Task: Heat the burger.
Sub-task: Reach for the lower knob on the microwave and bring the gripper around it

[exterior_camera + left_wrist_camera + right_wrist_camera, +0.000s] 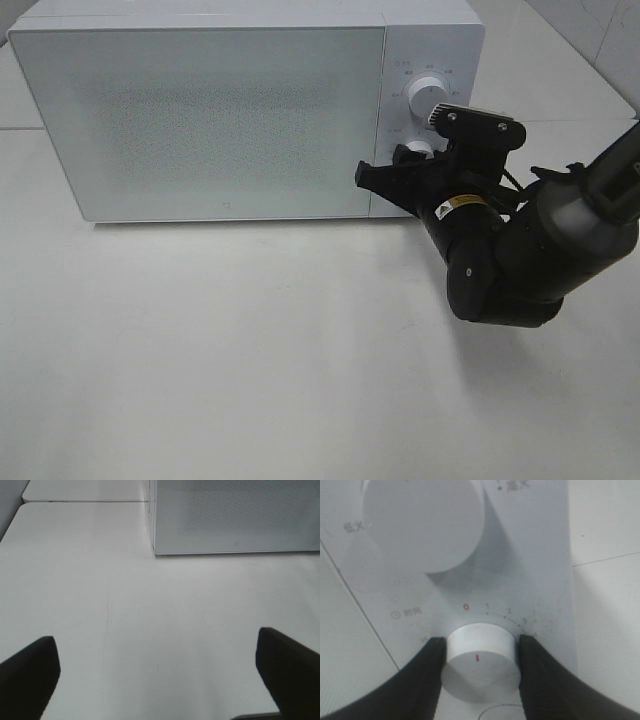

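While the high cam looks down on the white microwave [230,110] sitting on the pale table [250,380], its frosted door [200,110] is closed. The right gripper [417,158] is up against the control panel, right at the lower knob [420,148], and the upper knob [431,90] sits free just above it. The black right arm [530,260] comes in from the right side of that view. Left wrist cam: the left gripper [157,675] is spread wide with nothing in it, both dark fingers [27,675] over bare table, and the microwave's front corner sits further ahead. Right wrist cam is the good one. The right gripper's fingers [427,680] are pinching the lower knob from both sides, touching its rim, and the knob's red tick points roughly toward the red 0 on the dial. The burger doesn't show in any of the three views, so I can't tell where it is.
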